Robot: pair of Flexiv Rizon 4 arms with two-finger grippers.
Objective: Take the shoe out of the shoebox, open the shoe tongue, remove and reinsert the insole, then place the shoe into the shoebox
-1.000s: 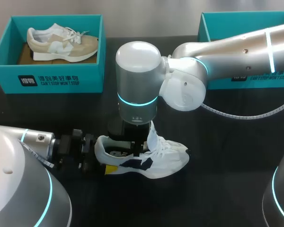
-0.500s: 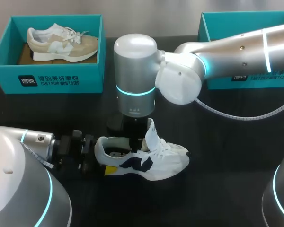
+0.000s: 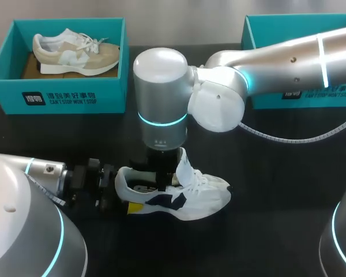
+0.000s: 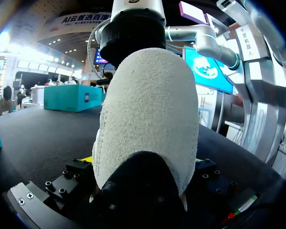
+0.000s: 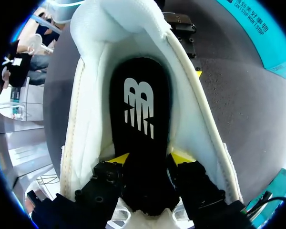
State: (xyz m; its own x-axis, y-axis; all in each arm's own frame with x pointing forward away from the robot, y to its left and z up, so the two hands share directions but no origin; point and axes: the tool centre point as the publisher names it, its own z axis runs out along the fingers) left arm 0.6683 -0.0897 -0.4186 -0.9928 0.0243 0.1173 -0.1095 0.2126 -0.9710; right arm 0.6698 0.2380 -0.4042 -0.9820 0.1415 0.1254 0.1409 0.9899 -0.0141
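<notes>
A white shoe (image 3: 187, 193) with navy side marks lies on the black table, its tongue pulled up. My left gripper (image 3: 126, 191) holds its heel from both sides; in the left wrist view that white heel (image 4: 148, 109) fills the gap between the fingers, and the left gripper (image 4: 142, 162) shows only slivers of yellow. My right arm comes down from above, and the right gripper (image 3: 161, 180) is inside the shoe's opening. In the right wrist view the right gripper (image 5: 150, 157) has its yellow tips against both edges of the black insole (image 5: 140, 109), near its middle.
A teal shoebox (image 3: 63, 95) at the back left holds a beige shoe (image 3: 75, 52). A second teal shoebox (image 3: 259, 32) stands at the back right, partly hidden behind my right arm. Bare black table lies right of and in front of the white shoe.
My right wrist has shifted a little to the left over the shoe and its fingers have drawn in on the insole. The shoe and the left arm have stayed put.
</notes>
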